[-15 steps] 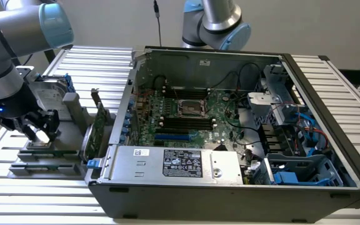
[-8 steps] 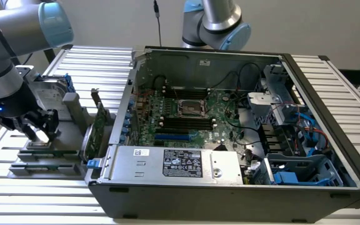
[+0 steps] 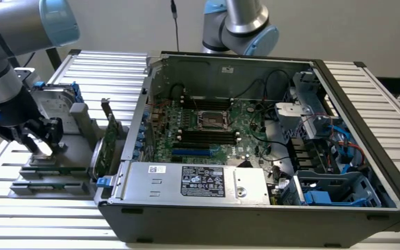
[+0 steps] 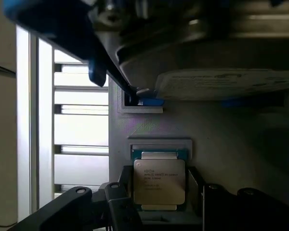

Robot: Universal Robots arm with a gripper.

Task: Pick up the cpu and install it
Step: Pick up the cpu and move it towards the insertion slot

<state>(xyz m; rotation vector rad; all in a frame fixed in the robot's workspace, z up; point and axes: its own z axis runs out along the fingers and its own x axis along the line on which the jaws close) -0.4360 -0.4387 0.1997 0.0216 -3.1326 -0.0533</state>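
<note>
1. The cpu (image 4: 159, 182) is lying flat with its printed metal lid upward. It is sitting in a shallow pocket of the grey holder (image 4: 149, 126) on the slatted table (image 3: 19, 219), off the exterior view's left of the computer case (image 3: 255, 219).
2. The gripper (image 3: 41, 145) is hanging directly over the chip, its jaws set wide on two opposite edges. The dark fingers (image 4: 126, 185) are sitting against either side, and the chip is not looking raised out of its pocket.
3. The step in hand, as I am reading it, is securing the grasp. That means both pads bearing on the edges evenly and mid-way along them, so the chip is not twisting. In the wrist view it is looking square and centred between them.
4. I am judging that only a light sideways squeeze is wanted, since the part is thin and stiff and its underside should be touching nothing.
5. A raised lip with a blue strip is sitting just past one free edge, so the fingertips should be clearing the pocket walls rather than wedging against them.
6. The hard drive (image 4: 221, 82) is standing near on the same fixture, and the wrist should be giving it room.
7. The socket (image 3: 212, 120) is lying well apart, on the board inside the open case.
</note>
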